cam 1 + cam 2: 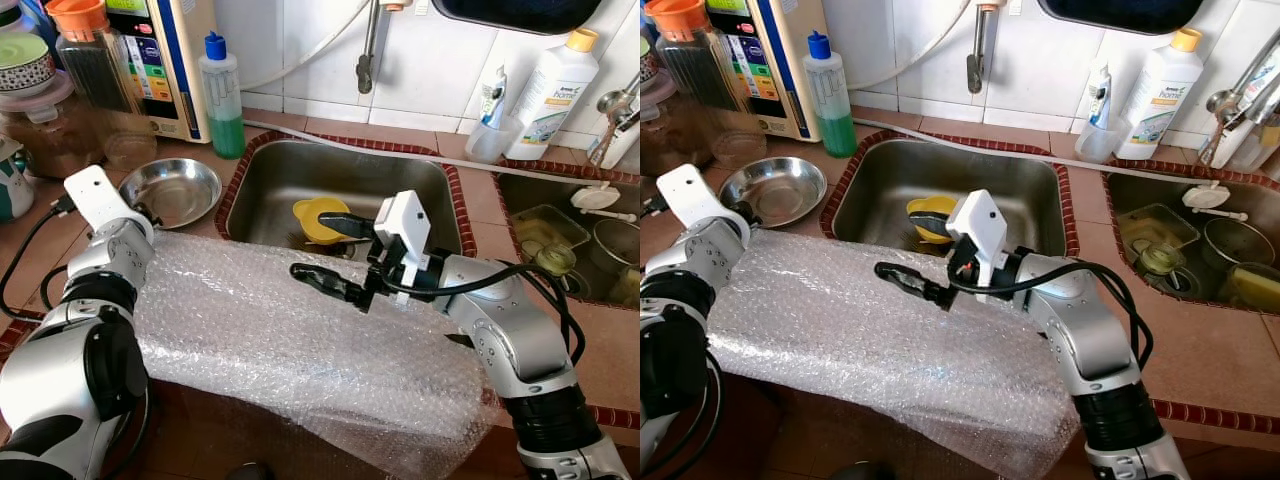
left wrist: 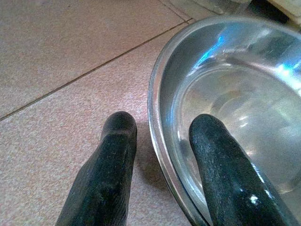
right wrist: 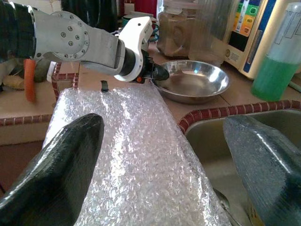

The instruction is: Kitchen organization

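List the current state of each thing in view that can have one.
Left gripper: fingers open, straddling the bowl's rim.
Right gripper: fingers open, holding nothing, over the sink edge.
Steel bowl: upright, empty.
Bubble wrap: spread over the counter's front edge.
Green soap bottle: capped, upright.
White bottle: capped, upright.

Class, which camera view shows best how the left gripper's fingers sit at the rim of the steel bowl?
The left wrist view: the left gripper is open, one finger outside the steel bowl, one inside, straddling its rim. Both eye views show the whole bowl but the wrist hides the fingers. The right wrist view shows it distantly, behind bubble wrap.
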